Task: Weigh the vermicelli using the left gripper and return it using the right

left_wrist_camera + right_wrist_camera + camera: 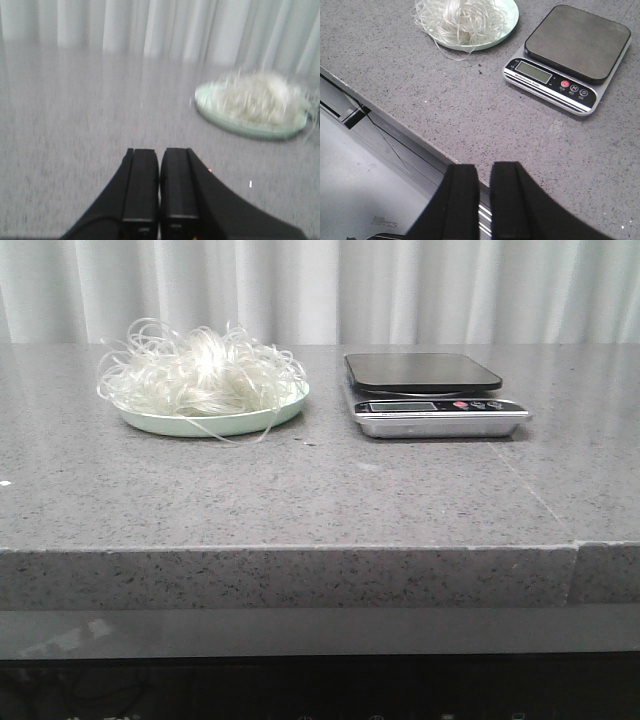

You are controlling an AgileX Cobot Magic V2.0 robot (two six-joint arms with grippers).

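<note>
Vermicelli (205, 372) is sitting in a big fluffy heap on the pale green plate (230, 424), left part of the counter, nothing gripping it; a few loose loops hang over the rim onto the stone. Left gripper (160, 187) has its black fingers pressed together with just a hairline slit between them, hovering over bare counter with the plate off to one side, well apart from it (that view is pretty blurry tbh); right gripper (483, 187) has its fingers close with a narrow gap, nothing between them, hanging over the near edge of the counter. Surface is a grey speckled stone counter (300, 490) with a thick front edge; pale pleated curtain (400, 290) runs along the back. Kitchen scale (437, 393) sits just right of the plate, not touching; dark square platform on top has nothing on it; display and buttons face the robot, reading too small to make out.
</note>
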